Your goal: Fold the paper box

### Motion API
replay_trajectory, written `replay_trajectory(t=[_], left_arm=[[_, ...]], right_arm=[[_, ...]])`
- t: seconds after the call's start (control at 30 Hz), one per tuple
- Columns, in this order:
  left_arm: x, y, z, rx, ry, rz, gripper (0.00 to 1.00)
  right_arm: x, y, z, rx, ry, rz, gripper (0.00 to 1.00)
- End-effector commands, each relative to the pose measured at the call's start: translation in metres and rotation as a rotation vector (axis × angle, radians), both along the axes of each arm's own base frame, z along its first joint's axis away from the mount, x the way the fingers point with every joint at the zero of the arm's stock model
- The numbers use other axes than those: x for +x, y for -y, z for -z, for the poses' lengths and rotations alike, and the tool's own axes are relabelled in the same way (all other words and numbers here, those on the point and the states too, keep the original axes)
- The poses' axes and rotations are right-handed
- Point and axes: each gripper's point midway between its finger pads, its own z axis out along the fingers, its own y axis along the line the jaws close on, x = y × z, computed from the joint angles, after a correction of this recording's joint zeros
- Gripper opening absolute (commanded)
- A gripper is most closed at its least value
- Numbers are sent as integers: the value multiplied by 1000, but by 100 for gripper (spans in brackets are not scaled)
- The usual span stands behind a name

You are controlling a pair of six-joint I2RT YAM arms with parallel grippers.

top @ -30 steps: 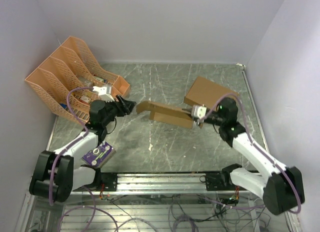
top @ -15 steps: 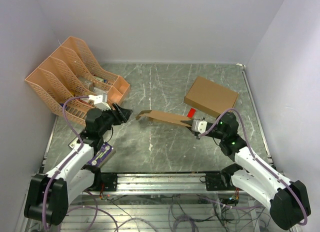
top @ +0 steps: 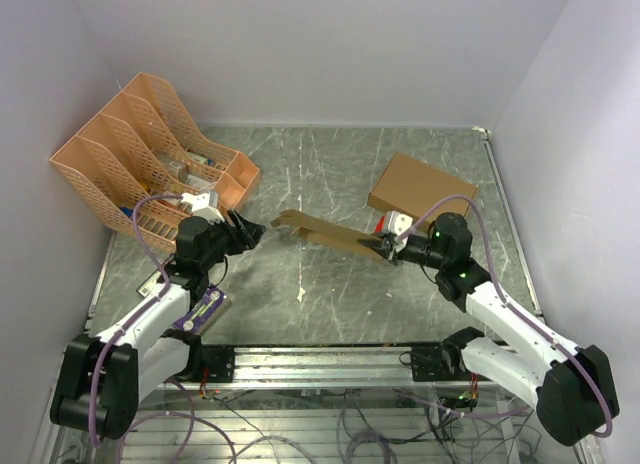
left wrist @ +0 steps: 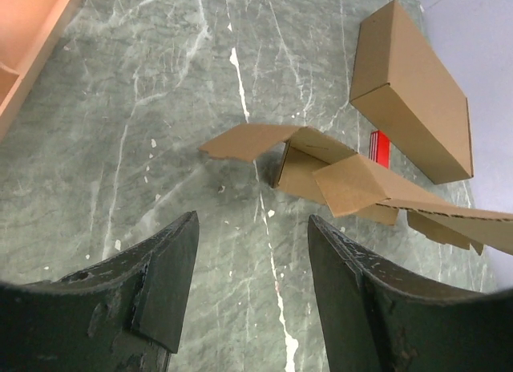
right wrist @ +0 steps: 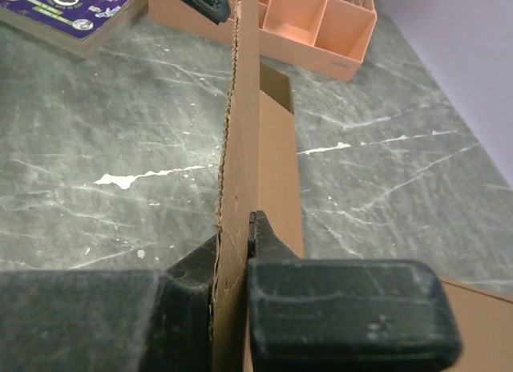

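Paper box (right wrist: pixel 242 147) pinched in right gripper (right wrist: pixel 236 232) (edge-on, top cut off), left gripper (left wrist: pixel 252 228) spread, empty

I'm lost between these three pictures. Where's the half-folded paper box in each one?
Top external: paper box at centre, between the arms, right claw gripping its right end.
Left wrist: paper box mid-frame, beyond the open left claw.
Right wrist: paper box edge-on down the centre, clamped.
Landmark: the orange rack, top left in the first two, along the top in the third.
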Motion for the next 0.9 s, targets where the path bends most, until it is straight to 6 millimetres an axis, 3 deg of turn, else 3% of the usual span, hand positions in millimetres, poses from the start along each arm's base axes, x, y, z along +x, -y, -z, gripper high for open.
replay_trajectory(t=[0.0,0.3,0.6,0.87], left_arm=[[7,-9,-3,37,82,-31,66],[26,-17,-13,68,183,-89,67],[47,-8,-20,76,231,-53,67],[59,14,-13,91,275,74,67]], right_arm=[[10,4,2,18,-115,63,0],[32,22,9,38,-258,64,0],[15,22,30,7,-332,-19,0],[19,27,37,40,-404,2,0]])
